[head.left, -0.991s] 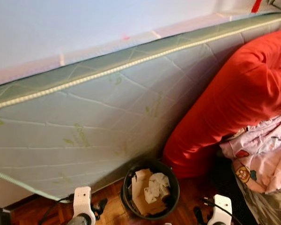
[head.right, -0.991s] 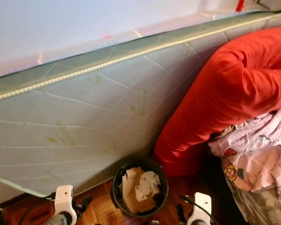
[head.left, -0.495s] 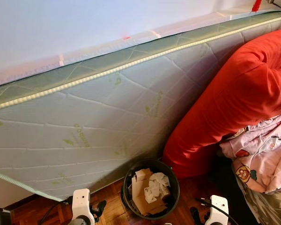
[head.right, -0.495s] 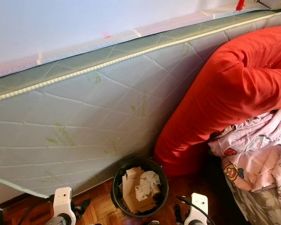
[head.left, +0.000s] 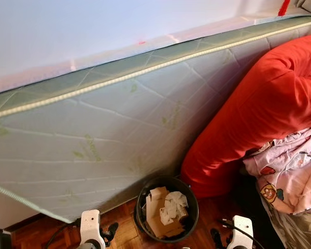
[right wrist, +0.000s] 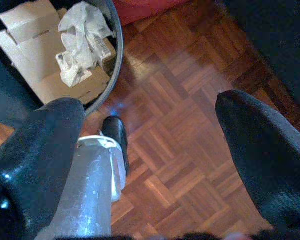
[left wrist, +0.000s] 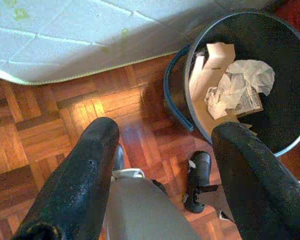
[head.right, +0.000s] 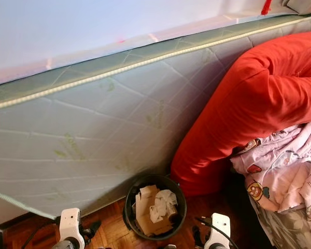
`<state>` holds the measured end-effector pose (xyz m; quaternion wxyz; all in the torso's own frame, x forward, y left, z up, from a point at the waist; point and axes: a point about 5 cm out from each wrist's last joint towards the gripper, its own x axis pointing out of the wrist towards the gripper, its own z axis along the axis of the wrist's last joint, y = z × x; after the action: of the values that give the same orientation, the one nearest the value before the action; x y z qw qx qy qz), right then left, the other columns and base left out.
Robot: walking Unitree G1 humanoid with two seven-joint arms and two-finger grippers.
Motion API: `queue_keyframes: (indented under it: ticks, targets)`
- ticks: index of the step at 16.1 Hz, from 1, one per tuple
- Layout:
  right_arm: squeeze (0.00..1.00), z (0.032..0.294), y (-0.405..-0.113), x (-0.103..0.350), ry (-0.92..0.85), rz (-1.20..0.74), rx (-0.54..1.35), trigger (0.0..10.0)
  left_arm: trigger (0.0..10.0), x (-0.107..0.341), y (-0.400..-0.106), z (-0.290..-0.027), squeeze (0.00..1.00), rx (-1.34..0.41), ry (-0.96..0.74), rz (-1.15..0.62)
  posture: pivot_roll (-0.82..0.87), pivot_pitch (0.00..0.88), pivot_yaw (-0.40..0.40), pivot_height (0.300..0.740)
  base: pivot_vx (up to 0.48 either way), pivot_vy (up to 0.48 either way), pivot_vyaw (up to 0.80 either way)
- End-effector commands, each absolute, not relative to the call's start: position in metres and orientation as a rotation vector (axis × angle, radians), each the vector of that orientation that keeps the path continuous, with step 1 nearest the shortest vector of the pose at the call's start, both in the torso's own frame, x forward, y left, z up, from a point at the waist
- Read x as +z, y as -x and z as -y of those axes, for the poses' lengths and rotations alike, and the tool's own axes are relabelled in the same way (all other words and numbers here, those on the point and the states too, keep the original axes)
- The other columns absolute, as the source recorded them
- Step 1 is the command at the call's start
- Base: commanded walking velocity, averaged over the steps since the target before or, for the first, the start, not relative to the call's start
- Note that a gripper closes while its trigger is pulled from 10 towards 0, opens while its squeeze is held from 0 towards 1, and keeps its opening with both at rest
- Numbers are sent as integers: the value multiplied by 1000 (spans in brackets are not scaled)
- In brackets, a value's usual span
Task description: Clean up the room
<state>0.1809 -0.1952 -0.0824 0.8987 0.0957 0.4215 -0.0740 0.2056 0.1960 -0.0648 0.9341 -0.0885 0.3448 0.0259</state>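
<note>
A bedroom with a parquet floor (left wrist: 50, 125) of reddish wood lies below, and a quilted pale green mattress (head.left: 103, 140) leans tilted against the white wall (head.left: 93, 26), its lower edge meeting the floor. The left pincer (left wrist: 162, 170) hangs low over the parquet with its two black fingers (left wrist: 80, 175) spread wide and nothing between them; just ahead of it and toward the right pincer's side stands a round dark bin (head.left: 167, 208), its rim near one fingertip in the left wrist view. In the bin lie flattened cardboard boxes (left wrist: 210, 65) with crumpled white paper (left wrist: 240, 82) on top. The right pincer (right wrist: 155, 160) hangs likewise over bare parquet, fingers (right wrist: 260, 150) wide apart and empty, with the same bin just beside it on the side toward the left pincer. Beyond the right pincer a large red cushion (head.left: 254, 114) slumps against the mattress, its lower end resting on the floor just behind the bin. To the outer side of the right pincer a heap of pink printed bedding (head.left: 290, 171) lies below the cushion and touching it. A small black object (left wrist: 199, 180) lies on the floor beneath the left pincer; what it is cannot be told.
</note>
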Motion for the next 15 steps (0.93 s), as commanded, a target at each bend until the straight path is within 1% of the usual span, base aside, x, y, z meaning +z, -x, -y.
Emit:
queue_keyframes:
  ticks: [1,4,15]
  targets:
    - [0,199,-170,-87,-184,-905,-152,10000,10000,-73,-193,-196,0,68,193,-750,54,134,-48,740,-292,0,0]
    - [0,204,-163,-89,-182,-918,-150,10000,10000,-73,-192,-194,0,65,193,-750,55,131,-49,740,-289,0,0]
    - [0,203,-167,-88,-182,-914,-146,10000,10000,-71,-196,-195,0,76,192,-743,58,158,-60,740,0,0,0]
